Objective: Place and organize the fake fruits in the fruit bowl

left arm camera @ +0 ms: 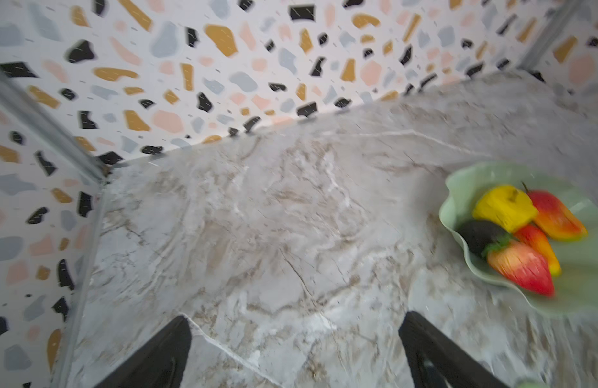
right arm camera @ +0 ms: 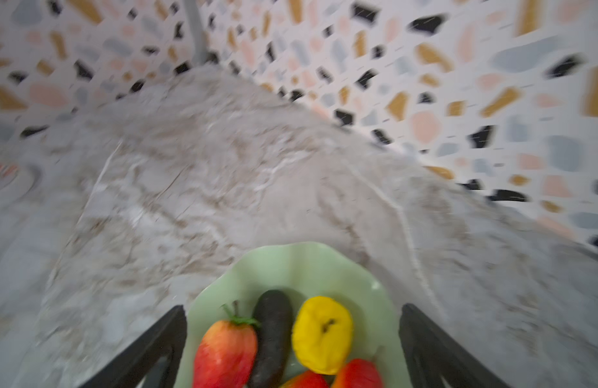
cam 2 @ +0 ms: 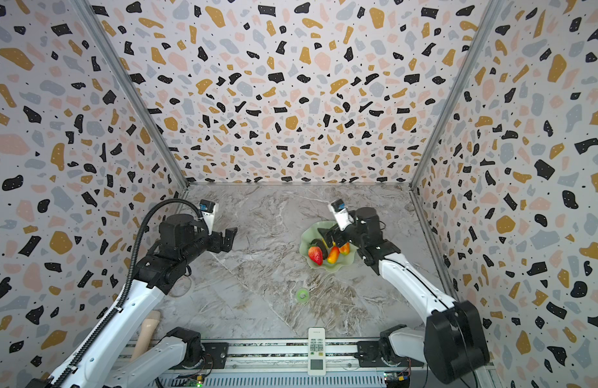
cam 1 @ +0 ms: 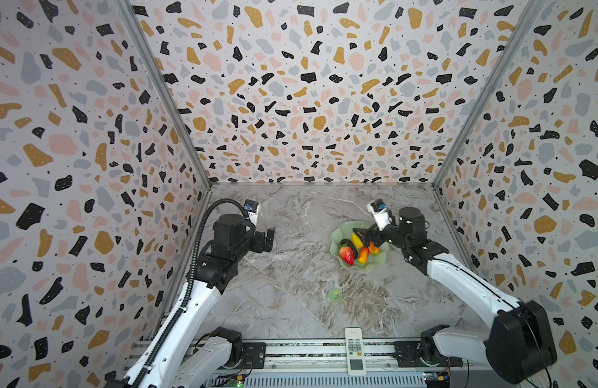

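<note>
Crowding a scalloped mint bowl (cam 1: pixel 361 267), lumpy, oval and elongated fruits (cam 1: pixel 346 255) touch.

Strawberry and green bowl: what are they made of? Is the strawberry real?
Strawberry: probably not real. Its skin looks dull and grainy, like painted foam or plastic, though the picture is blurry. Fruit bowl: smooth, with a soft shine and a thin wavy rim, so likely plastic or glazed ceramic; the look doesn't settle which.
</note>
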Controlling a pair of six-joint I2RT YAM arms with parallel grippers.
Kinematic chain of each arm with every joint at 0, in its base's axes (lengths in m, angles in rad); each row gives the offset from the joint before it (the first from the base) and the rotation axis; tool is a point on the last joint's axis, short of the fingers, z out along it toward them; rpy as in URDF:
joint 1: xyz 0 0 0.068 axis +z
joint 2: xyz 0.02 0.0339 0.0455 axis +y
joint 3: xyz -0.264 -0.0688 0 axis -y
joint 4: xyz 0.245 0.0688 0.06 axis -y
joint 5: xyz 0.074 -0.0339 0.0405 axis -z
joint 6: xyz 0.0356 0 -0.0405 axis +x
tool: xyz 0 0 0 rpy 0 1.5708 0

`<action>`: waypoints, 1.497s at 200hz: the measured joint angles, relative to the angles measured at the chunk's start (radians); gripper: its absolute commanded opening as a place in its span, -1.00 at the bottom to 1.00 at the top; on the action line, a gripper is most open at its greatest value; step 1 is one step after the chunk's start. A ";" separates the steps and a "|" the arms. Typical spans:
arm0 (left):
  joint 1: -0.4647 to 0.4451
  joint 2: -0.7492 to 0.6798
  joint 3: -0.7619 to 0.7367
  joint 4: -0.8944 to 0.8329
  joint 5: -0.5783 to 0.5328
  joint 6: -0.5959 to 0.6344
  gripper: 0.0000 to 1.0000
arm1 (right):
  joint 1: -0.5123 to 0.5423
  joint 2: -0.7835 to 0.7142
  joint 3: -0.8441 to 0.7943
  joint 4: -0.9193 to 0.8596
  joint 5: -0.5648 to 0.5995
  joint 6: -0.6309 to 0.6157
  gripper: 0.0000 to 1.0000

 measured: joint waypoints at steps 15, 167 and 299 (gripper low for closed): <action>0.000 -0.045 -0.096 0.147 -0.111 -0.056 0.99 | -0.115 -0.080 -0.105 0.129 0.087 0.084 0.98; 0.109 0.296 -0.735 1.247 -0.533 -0.014 0.99 | -0.191 0.342 -0.621 1.072 0.398 0.099 0.98; 0.145 0.493 -0.737 1.471 -0.378 -0.025 0.99 | -0.192 0.342 -0.585 1.074 0.399 0.074 0.98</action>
